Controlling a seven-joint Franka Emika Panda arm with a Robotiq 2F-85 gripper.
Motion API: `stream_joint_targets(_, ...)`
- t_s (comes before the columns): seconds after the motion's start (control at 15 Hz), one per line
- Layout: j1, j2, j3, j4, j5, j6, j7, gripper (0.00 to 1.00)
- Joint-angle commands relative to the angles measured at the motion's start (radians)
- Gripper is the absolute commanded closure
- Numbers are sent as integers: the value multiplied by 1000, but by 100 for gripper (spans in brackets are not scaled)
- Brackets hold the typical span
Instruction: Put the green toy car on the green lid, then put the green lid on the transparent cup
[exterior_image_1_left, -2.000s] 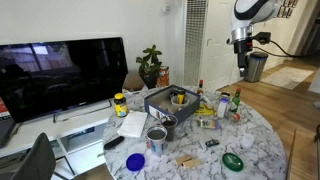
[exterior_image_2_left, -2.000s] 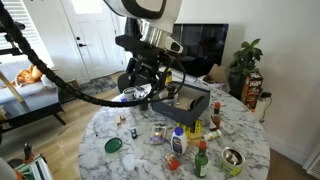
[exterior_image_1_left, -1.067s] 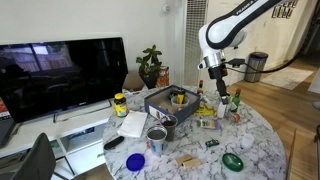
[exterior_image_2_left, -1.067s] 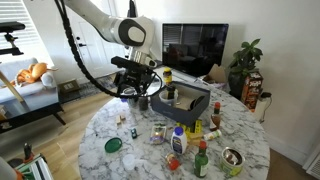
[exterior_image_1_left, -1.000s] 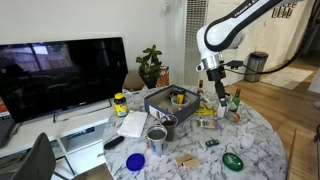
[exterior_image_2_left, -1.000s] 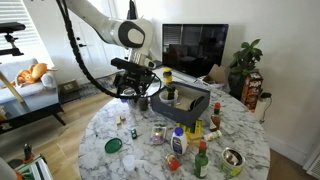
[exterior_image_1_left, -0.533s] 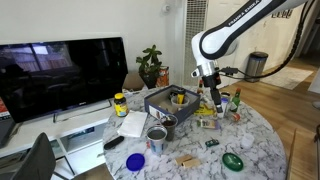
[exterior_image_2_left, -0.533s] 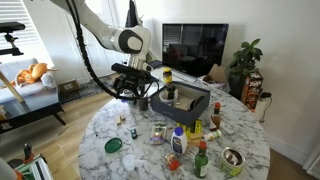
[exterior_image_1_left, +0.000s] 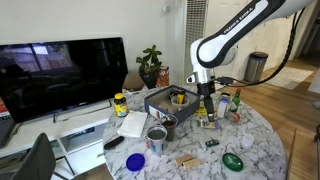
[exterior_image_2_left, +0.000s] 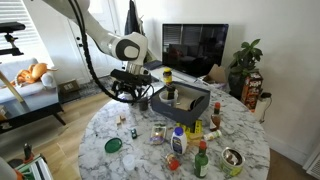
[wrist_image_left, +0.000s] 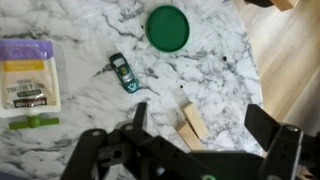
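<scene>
The green lid (wrist_image_left: 167, 25) is a flat round disc lying on the marble table; it also shows in both exterior views (exterior_image_1_left: 233, 161) (exterior_image_2_left: 114, 145). The green toy car (wrist_image_left: 124, 71) lies on the table a short way from the lid, apart from it, and shows small in both exterior views (exterior_image_1_left: 211, 143) (exterior_image_2_left: 133, 132). A clear cup (exterior_image_2_left: 159, 131) stands near the table's middle. My gripper (wrist_image_left: 200, 128) hangs open and empty well above the table (exterior_image_1_left: 205, 100) (exterior_image_2_left: 135, 90), with nothing between its fingers.
Two wooden blocks (wrist_image_left: 190, 125) lie below the gripper. A packet (wrist_image_left: 25, 75) lies beside the car. A dark box (exterior_image_1_left: 168, 100), bottles (exterior_image_1_left: 225, 103), a metal can (exterior_image_1_left: 157, 137) and a blue lid (exterior_image_1_left: 135, 161) crowd the table. The table edge (wrist_image_left: 250, 60) runs near the green lid.
The arm has swung down from high at the side and moved in over the table, lowering the open gripper. The lid, car and cup have not moved.
</scene>
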Motion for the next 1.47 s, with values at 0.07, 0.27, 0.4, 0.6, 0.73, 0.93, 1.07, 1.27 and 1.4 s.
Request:
stream_joint_targets(0.07,-6,17,45,-102,59,212,-86,0)
stream_joint_targets(0.27,-2,40,71,-154,49,327,-114,0)
stream_joint_targets(0.4,-11,57,91,-179,60,385,-142,0)
stream_joint_targets(0.6,-12,63,94,-165,32,370,-108,0)
stream_joint_targets(0.73,-13,69,98,-168,32,377,-111,0)
stream_joint_targets(0.93,-5,109,82,-148,8,350,-74,0)
stream_joint_targets(1.07,-1,138,82,-151,-3,378,-68,0)
stream_joint_targets(1.27,4,163,75,-178,-50,448,-62,0)
stream_joint_targets(1.4,5,182,71,-189,-89,496,-46,0)
